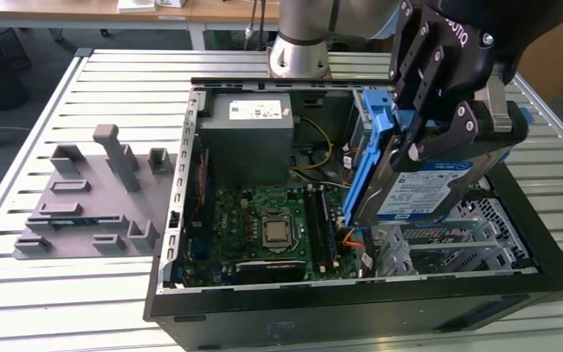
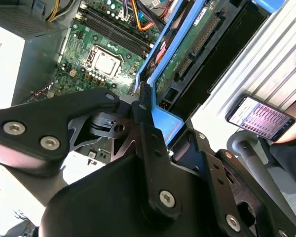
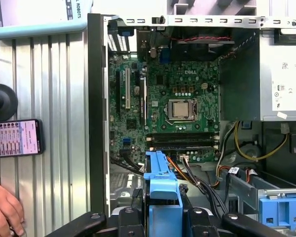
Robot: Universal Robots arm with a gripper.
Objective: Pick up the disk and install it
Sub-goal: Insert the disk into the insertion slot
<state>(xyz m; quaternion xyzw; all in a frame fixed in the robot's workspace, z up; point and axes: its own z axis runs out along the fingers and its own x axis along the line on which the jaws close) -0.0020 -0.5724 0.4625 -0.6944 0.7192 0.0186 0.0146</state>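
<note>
One robot hand (image 1: pixel 436 143) grips the disk (image 1: pixel 424 191) tightly between closed fingers, holding it on edge with its long axis steeply tilted, directly over the silver drive cage (image 1: pixel 448 246) inside the open computer case (image 1: pixel 360 290) on the bench (image 1: pixel 115 81).

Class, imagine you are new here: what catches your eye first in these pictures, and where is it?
The black gripper stands out first, clamped on the blue-framed disk, held tilted at the open computer case, toward the exterior view's right. Next comes the green circuit board inside the case.
</note>
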